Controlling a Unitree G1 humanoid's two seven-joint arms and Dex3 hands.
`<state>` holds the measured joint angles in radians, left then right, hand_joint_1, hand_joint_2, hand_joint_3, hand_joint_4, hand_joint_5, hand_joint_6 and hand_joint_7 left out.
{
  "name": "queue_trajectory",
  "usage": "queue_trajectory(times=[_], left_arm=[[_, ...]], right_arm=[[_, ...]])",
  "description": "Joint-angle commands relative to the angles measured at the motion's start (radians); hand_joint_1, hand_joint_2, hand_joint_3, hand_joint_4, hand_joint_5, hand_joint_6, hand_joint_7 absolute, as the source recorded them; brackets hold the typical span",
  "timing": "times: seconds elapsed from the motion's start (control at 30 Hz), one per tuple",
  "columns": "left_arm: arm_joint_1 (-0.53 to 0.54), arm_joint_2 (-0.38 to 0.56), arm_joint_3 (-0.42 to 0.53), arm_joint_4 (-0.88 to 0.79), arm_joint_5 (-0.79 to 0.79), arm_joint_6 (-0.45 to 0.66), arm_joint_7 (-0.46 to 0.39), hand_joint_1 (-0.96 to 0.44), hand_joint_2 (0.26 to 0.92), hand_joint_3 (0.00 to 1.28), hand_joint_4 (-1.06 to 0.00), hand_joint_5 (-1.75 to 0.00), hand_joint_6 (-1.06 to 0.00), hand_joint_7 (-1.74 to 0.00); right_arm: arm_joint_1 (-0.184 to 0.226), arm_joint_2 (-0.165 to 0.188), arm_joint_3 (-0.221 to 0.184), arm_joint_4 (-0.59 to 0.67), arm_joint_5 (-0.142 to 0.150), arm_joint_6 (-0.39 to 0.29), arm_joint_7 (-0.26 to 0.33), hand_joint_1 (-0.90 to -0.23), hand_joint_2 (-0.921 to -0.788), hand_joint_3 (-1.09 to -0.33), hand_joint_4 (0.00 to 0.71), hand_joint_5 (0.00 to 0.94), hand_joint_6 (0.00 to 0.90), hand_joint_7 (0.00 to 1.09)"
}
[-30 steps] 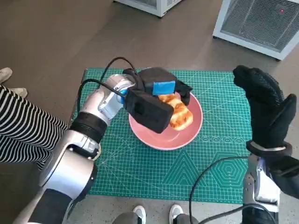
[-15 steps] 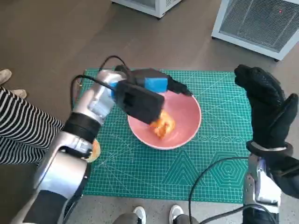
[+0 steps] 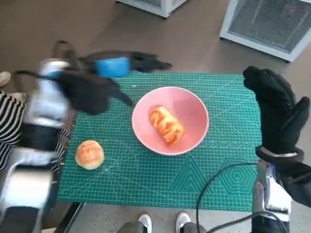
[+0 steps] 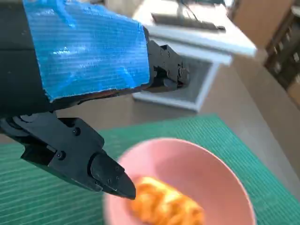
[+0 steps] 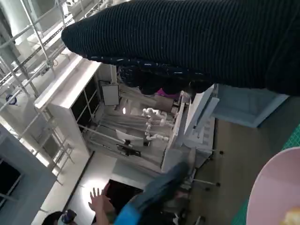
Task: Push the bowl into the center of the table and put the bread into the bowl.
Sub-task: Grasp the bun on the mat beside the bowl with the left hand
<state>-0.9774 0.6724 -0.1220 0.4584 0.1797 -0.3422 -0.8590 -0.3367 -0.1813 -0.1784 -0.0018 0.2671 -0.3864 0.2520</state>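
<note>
Bread (image 3: 166, 125) lies diagonally in the pink bowl (image 3: 194, 104); left robot hand (image 3: 116, 65) spread wide, holding nothing.

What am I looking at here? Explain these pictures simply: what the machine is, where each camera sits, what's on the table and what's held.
This is a humanoid robot at a small table. The wide picture comes from a camera on its head, looking down; the other two come from cameras behind each wrist.

On the table lies a green mat. On it stands a pink bowl with a bread inside. A round bun lies on the mat beside the bowl.

The left robot hand, black with blue tape, hovers past the bowl's far left side, blurred and holding nothing. The right robot hand, in a black glove, is raised at the table's right edge, also holding nothing. The right wrist view mostly shows the room.
</note>
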Motion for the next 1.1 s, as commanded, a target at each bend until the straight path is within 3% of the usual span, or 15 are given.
queue_trajectory(times=[0.03,0.3,0.57,1.1], left_arm=[[0.106,0.1,0.054,-0.124,-0.026,0.019,-0.021,-0.28,0.765,0.01,-0.06,0.0,-0.2,0.0],[0.263,0.234,0.133,-0.262,-0.067,0.073,-0.06,-0.25,0.739,0.0,-0.07,0.0,-0.21,-0.01],[0.409,0.296,0.168,-0.337,-0.086,0.13,-0.074,-0.24,0.733,0.0,-0.08,-0.01,-0.22,-0.01],[0.568,0.288,0.129,-0.35,-0.069,0.161,-0.076,-0.21,0.739,0.0,-0.08,0.0,-0.23,-0.01]], right_arm=[[0.019,0.006,0.005,0.013,-0.015,-0.001,-0.003,-0.695,-0.921,-0.726,0.132,0.0,0.036,0.5],[0.011,0.007,0.01,0.035,-0.011,-0.009,0.004,-0.706,-0.921,-0.723,0.133,0.001,0.034,0.5],[0.004,0.006,0.014,0.054,-0.004,-0.019,0.014,-0.71,-0.921,-0.721,0.135,0.001,0.038,0.5],[-0.006,0.002,0.012,0.077,0.011,-0.026,0.039,-0.712,-0.921,-0.718,0.129,0.0,0.033,0.5]])
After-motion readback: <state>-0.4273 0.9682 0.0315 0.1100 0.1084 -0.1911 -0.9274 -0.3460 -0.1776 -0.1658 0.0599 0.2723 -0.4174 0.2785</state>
